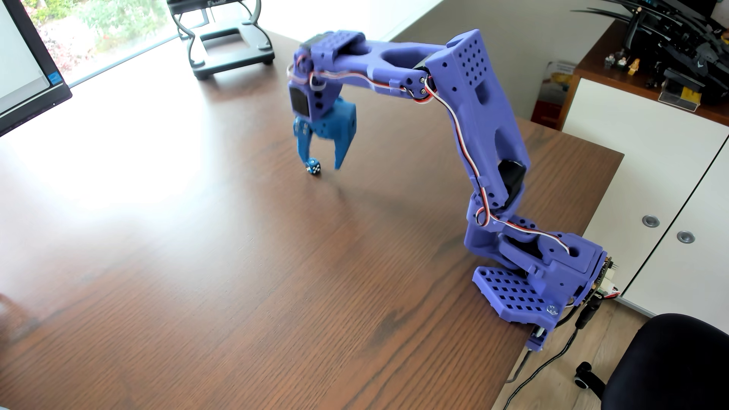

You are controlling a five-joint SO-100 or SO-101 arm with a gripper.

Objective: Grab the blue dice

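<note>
The blue dice (313, 167) is a tiny dark-blue cube with white pips, lying on the brown wooden table (236, 256). My gripper (321, 164) points down over it with its two lighter-blue fingers spread. The left fingertip (303, 157) is right beside the dice, seemingly touching it. The right fingertip (339, 163) stands apart from it, to the right. The dice sits between the fingers, nearer the left one. The jaws are open and hold nothing.
The purple arm's base (544, 284) is clamped at the table's right edge. A black stand (228, 43) sits at the back and a monitor (23, 67) at the left. A white cabinet (651, 165) and a black chair (670, 362) are off the right side.
</note>
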